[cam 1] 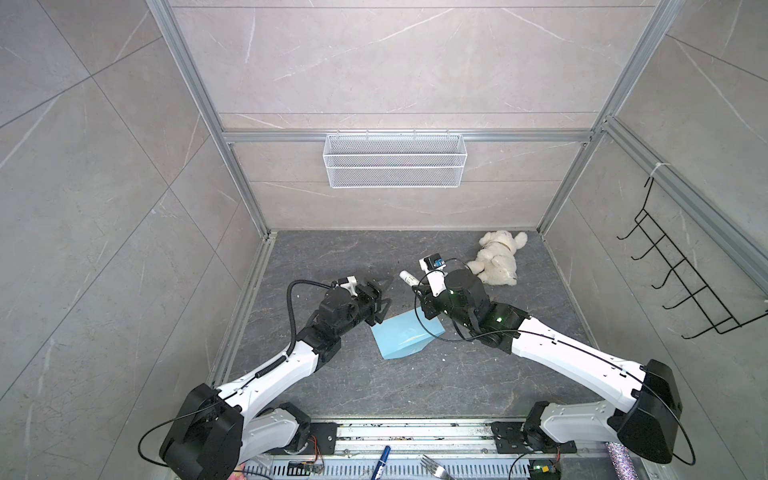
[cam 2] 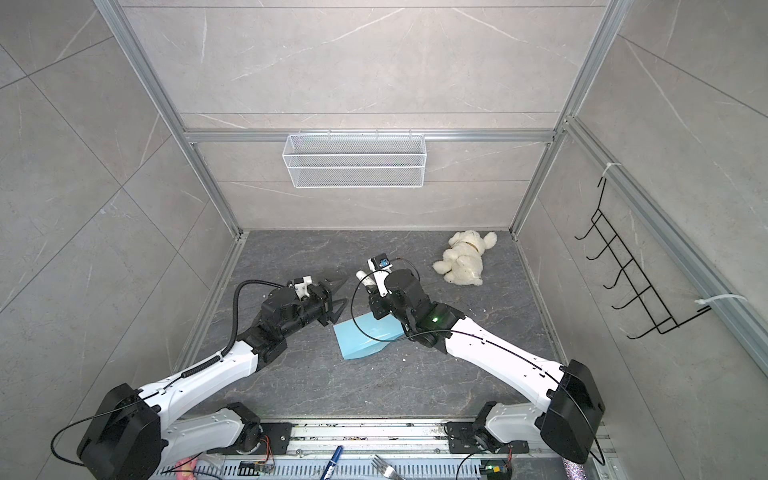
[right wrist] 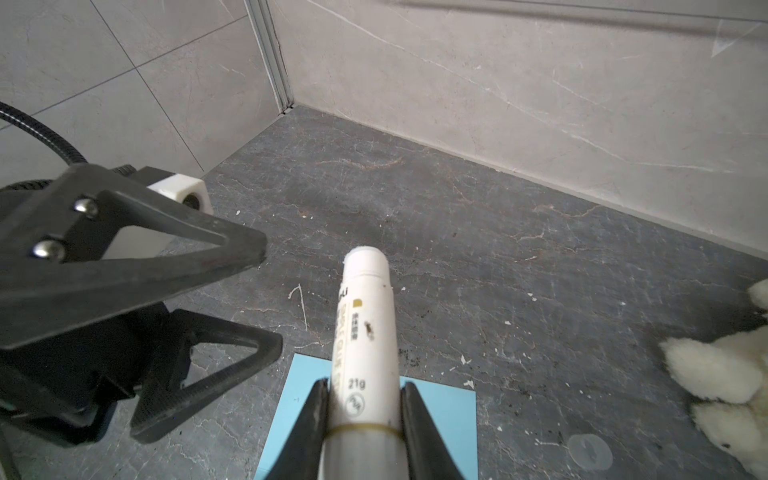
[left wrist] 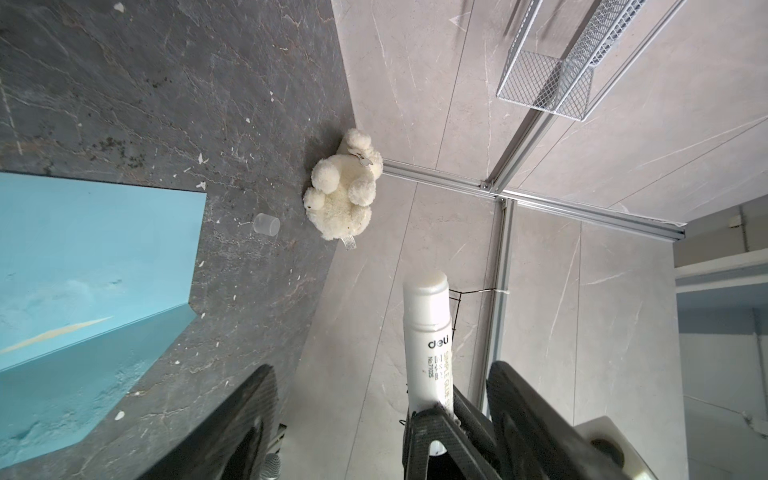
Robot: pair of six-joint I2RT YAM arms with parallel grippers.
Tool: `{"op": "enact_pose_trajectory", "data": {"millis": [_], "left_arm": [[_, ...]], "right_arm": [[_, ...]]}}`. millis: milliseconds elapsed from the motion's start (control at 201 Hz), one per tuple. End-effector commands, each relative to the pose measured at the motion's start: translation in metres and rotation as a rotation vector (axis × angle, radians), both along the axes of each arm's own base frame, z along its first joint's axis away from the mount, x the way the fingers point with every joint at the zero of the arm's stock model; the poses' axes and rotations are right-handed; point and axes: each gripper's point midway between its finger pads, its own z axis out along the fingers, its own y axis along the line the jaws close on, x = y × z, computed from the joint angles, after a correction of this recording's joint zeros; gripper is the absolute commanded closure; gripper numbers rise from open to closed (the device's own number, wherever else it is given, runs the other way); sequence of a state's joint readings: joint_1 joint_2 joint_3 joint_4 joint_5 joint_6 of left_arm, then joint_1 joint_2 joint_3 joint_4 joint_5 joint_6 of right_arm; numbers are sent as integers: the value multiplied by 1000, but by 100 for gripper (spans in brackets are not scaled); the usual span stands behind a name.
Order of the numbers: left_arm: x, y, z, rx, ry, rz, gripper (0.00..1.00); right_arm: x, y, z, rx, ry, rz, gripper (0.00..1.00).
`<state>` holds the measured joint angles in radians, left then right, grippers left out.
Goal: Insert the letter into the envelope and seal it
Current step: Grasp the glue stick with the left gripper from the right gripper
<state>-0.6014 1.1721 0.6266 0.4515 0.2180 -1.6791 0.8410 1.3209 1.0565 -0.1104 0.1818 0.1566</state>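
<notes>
While right fingers [right wrist: 305, 428] are gripping a white plastic glue stick [right wrist: 365, 324] and left fingers [right wrist: 187, 270] are hanging open, the light blue paper envelope [cam 1: 405, 338] is lying unpinned on the table [cam 1: 415, 382], probably risking a slide under the stick.

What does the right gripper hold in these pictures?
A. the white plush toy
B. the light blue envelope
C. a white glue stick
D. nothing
C: in the right wrist view the right gripper is closed around the glue stick, while the envelope lies flat below it.
</notes>
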Motion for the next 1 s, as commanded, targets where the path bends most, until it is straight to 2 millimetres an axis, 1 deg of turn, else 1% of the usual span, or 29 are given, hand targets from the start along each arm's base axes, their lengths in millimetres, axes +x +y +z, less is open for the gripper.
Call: {"op": "enact_pose_trajectory", "data": {"millis": [0, 124, 229, 573, 692, 841, 991], "left_arm": [[1, -12, 30, -111, 6, -23, 20], [4, -15, 32, -124, 15, -23, 23], [7, -17, 31, -133, 24, -22, 27], [12, -32, 26, -175, 68, -54, 39], [9, -36, 27, -181, 73, -69, 46], [7, -37, 28, -185, 75, -70, 55], [7, -37, 26, -181, 93, -70, 58]], "right_arm": [[2, 9, -2, -10, -32, 2, 100], [0, 18, -3, -18, -35, 18, 100], [-2, 23, -5, -27, -35, 26, 100], [-6, 35, -9, -29, -35, 45, 100], [-6, 36, -11, -35, -36, 42, 100], [-6, 39, -13, -47, -44, 39, 100], [-2, 35, -15, -73, -57, 6, 100]]}}
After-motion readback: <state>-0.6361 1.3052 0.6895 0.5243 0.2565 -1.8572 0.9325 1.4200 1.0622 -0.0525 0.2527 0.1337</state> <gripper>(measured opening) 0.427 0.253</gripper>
